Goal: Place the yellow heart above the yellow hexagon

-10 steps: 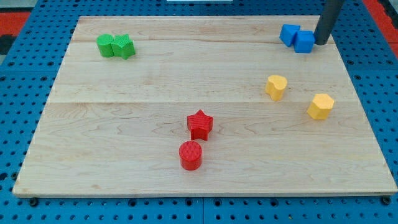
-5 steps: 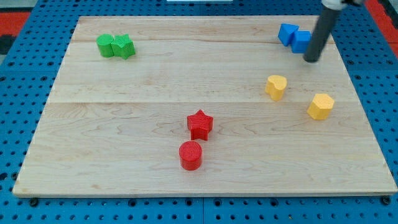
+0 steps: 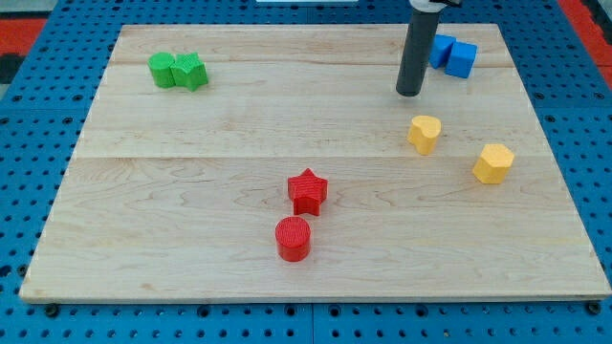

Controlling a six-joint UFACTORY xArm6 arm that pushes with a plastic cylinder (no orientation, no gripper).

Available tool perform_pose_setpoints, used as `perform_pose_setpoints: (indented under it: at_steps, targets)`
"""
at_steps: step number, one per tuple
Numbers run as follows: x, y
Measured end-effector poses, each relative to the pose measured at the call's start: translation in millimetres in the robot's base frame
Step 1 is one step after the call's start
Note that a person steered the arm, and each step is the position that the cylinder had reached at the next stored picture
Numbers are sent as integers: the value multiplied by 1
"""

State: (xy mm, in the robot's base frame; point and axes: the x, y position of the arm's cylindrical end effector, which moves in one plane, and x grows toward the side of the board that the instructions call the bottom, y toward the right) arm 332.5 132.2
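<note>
— What lies nearest on your surface (image 3: 191,248)?

— Toward the view's bottom, a red cylinder (image 3: 293,238), and just above it a red star (image 3: 307,191), close together though I cannot tell if they touch.

— And the yellow pieces?

— Farther up, on the view's right. The yellow hexagon (image 3: 492,163) sits near the right edge. The yellow heart (image 3: 425,134) lies to its left and slightly higher in the view, apart from it.

— Where is your end effector?

— It is a plain dark rod with nothing to open or close, and it holds nothing. My tip (image 3: 409,93) rests just above the yellow heart in the view, a touch to its left, with a gap of bare wood between them. It touches no block.

— Anything beyond that?

— At the view's top right, two blue blocks (image 3: 454,55) sit pressed together; the rod hides part of the left one, so I leave its shape unnamed. At the top left, two green blocks (image 3: 179,71) stand side by side, touching; the right one looks like a star.
</note>
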Motion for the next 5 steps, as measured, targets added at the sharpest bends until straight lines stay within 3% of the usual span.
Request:
perform_pose_setpoints:
  at_steps: [1,4,5]
  targets:
    - [-6,-53]
    - [7,-53]
    - [49,-34]
